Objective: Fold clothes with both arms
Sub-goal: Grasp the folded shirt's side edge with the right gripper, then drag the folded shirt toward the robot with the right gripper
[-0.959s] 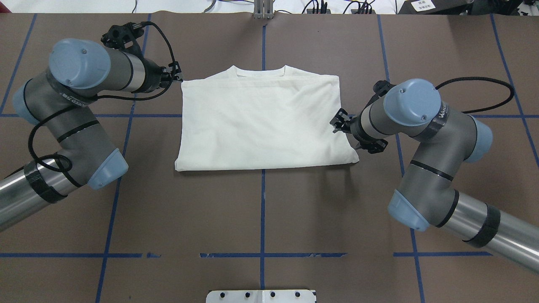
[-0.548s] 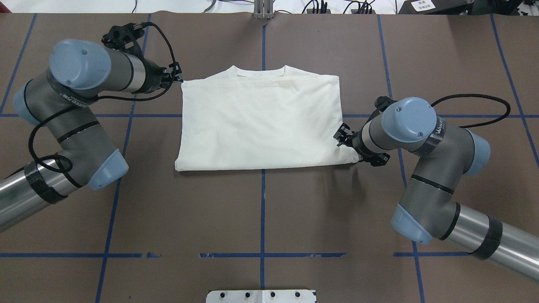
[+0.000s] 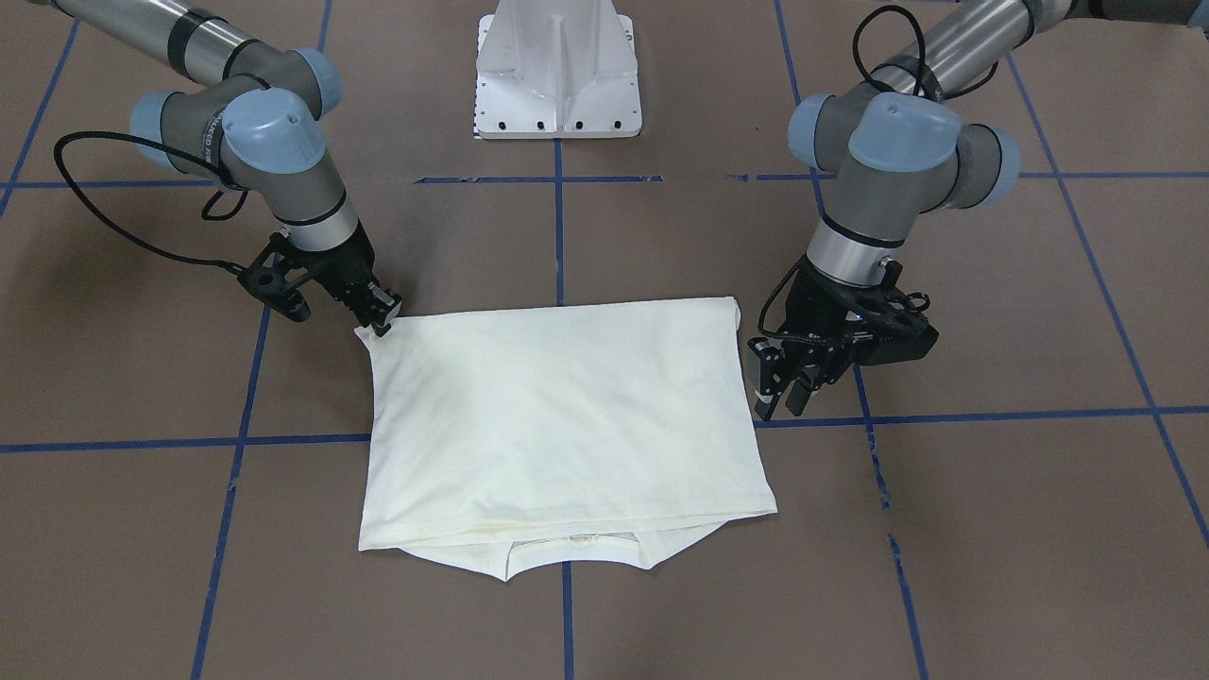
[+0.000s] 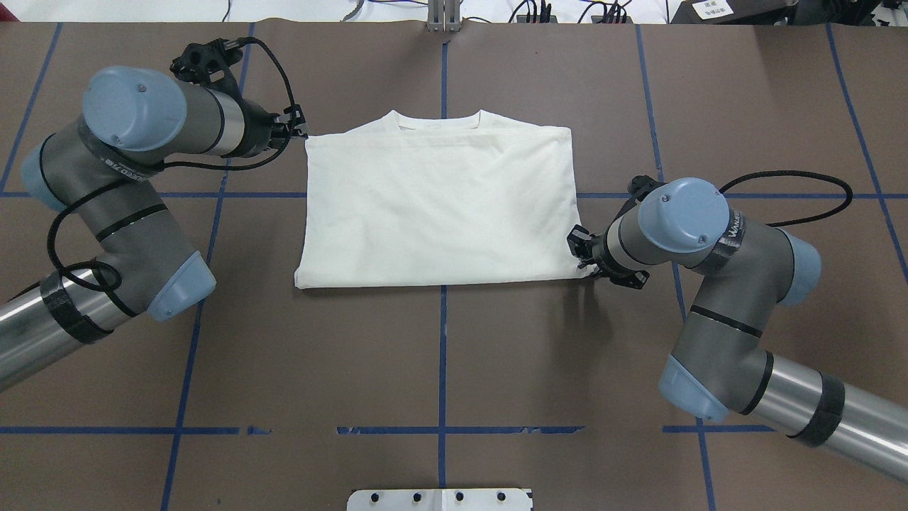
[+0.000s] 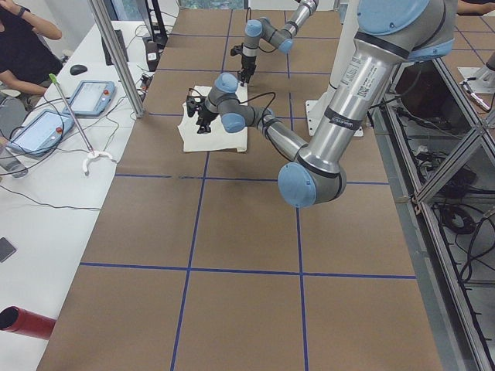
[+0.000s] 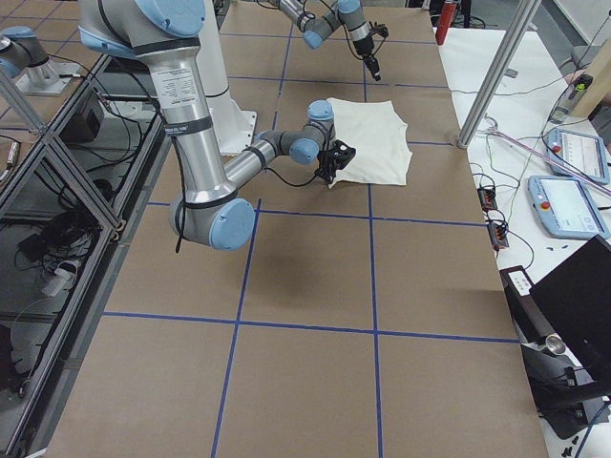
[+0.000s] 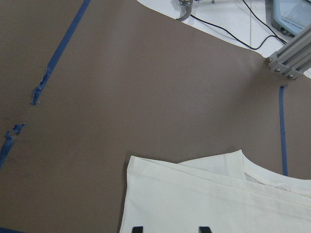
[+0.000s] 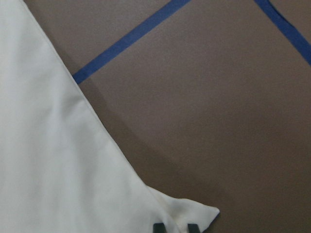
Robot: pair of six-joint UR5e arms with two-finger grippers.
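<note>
The cream-white shirt [image 4: 440, 206] [image 3: 557, 425] lies folded flat, plain side up, with its ribbed collar [image 4: 438, 122] at the far edge. My left gripper [image 4: 301, 131] [image 3: 782, 401] hangs open at the shirt's far-left corner; in the left wrist view its fingertips [image 7: 137, 228] stand apart over the cloth [image 7: 218, 199]. My right gripper [image 4: 585, 264] [image 3: 378, 316] is at the near-right corner. In the right wrist view its jaws are closing on the puckered corner of the shirt [image 8: 58, 170].
Blue tape lines [image 4: 443, 355] cross the brown table. The white pedestal base [image 3: 557, 66] stands at the robot's edge, and a metal post [image 4: 443, 14] at the far edge. Beyond the table, a side bench holds tablets [image 5: 93, 97] and cables, and a person sits there.
The right arm slid along the shirt's right edge toward the robot, from mid-edge to the near-right corner. The left arm and the shirt stayed put.
</note>
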